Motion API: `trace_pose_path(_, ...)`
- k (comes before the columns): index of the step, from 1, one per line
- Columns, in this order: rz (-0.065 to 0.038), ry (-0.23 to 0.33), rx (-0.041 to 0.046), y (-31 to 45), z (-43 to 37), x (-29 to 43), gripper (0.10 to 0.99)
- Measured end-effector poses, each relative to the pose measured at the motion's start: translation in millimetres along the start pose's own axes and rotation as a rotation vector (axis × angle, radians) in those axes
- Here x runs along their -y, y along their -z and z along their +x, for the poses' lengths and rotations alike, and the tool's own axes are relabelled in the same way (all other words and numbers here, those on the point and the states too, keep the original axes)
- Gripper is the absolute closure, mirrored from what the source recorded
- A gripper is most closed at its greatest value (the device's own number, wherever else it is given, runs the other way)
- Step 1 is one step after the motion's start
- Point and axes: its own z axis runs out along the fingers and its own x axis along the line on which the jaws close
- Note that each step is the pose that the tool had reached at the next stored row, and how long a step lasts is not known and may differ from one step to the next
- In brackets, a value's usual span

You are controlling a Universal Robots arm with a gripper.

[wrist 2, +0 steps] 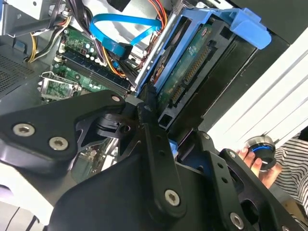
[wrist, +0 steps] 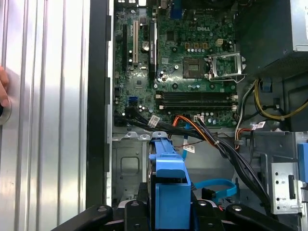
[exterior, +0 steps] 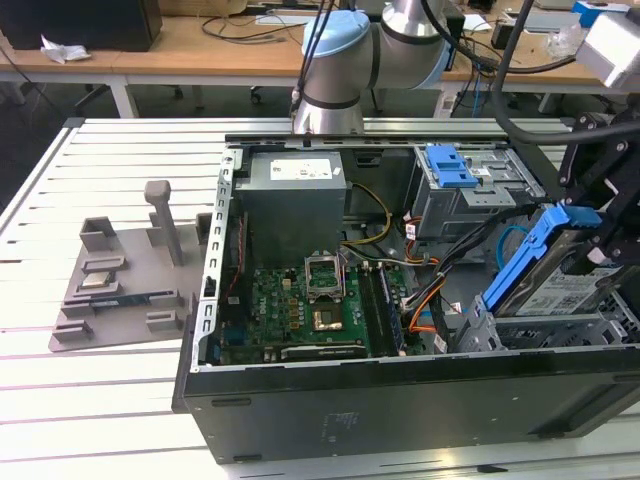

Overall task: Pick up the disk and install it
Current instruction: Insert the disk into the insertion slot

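Observation:
The disk (exterior: 568, 282) is a silver drive with a white label and blue side rails. It hangs tilted, one end up, over the grey drive cage (exterior: 560, 328) at the exterior view's right end of the open computer case. My gripper (exterior: 588, 250) is shut on it from above. In the second wrist view the disk (wrist 2: 192, 72) shows edge-on with its connector row, black fingers (wrist 2: 150, 126) clamping it. In the first wrist view a blue rail of the disk (wrist: 168, 178) stands between the gripper's black links, above the case floor.
The case holds a motherboard (exterior: 300, 300), a grey power-supply box (exterior: 295, 195), a blue latch (exterior: 450, 165) and loose cables (exterior: 440, 270) beside the cage. A grey fixture (exterior: 130, 270) lies at the exterior view's left. A person's hand (wrist 2: 257, 161) holds a small round object near the case.

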Motion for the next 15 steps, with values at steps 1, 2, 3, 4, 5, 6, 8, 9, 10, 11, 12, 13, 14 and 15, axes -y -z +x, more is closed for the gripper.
trace_pose_path(1,0.0,0.0,0.0001,-1.5,0.0,0.1,0.718)
trace_pose_path(2,0.0,0.0,-0.0001,-3.7,0.1,0.4,0.718)
trace_pose_path(3,0.0,0.0,-0.0001,-5.1,0.2,0.5,0.718)
trace_pose_path(4,0.0,0.0,-0.0001,-7.8,0.2,0.7,0.718)
trace_pose_path(5,0.0,0.0,-0.0003,-10.6,0.3,1.0,0.718)
trace_pose_path(6,0.0,0.0,-0.0001,-12.5,0.4,1.2,0.718)
trace_pose_path(8,0.0,0.0,-0.0001,-14.8,0.4,1.4,0.718)
trace_pose_path(9,0.0,0.0,-0.0001,-15.1,0.4,1.4,0.718)
trace_pose_path(10,0.0,0.0,-0.0002,-15.1,0.5,1.4,0.718)
trace_pose_path(11,0.0,0.0,-0.0001,-15.3,0.4,1.5,0.718)
trace_pose_path(12,0.0,0.0,-0.0001,-15.3,0.4,1.5,0.718)
trace_pose_path(13,0.0,0.0,0.0004,-15.5,0.4,1.6,0.718)
trace_pose_path(14,0.0,0.0,0.0002,-15.5,0.4,1.6,0.647)
trace_pose_path(15,0.0,0.0,-0.0001,-15.7,0.4,1.5,0.596)
